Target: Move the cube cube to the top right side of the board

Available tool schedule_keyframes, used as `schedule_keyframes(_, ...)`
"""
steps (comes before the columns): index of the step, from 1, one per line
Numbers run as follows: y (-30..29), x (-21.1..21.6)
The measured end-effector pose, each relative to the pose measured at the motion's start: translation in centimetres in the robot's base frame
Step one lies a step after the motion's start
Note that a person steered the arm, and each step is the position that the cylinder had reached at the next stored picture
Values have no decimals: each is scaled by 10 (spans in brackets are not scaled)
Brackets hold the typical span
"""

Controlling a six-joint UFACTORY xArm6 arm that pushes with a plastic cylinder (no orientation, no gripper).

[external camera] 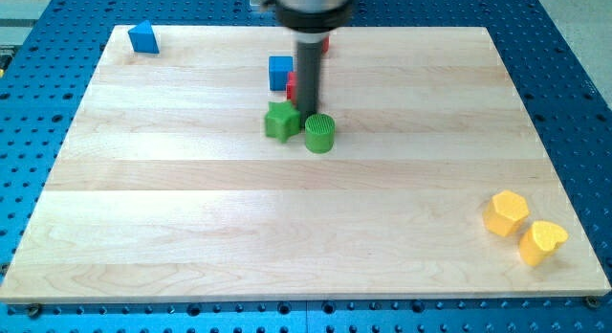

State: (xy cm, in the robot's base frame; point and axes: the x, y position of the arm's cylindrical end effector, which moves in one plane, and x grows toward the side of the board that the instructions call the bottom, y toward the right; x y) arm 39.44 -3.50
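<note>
A blue cube (279,70) sits near the view's top middle of the wooden board (191,209). My tip (308,114) stands just below and to the right of it, between a green star-shaped block (280,121) and a green cylinder (319,133). A red block (291,83) is partly hidden behind the rod, right beside the blue cube. Another red piece (326,43) peeks out behind the rod near the top edge.
A blue block (143,37) lies at the view's top left corner. A yellow hexagonal block (505,212) and a yellow heart-shaped block (542,241) lie at the bottom right. Blue perforated table surrounds the board.
</note>
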Motion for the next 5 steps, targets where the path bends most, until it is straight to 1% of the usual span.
schedule_keyframes(1, -52, -31)
schedule_keyframes(2, -63, -56)
schedule_keyframes(3, -41, -80)
schedule_keyframes(4, 16, -91)
schedule_keyframes(5, 59, -92)
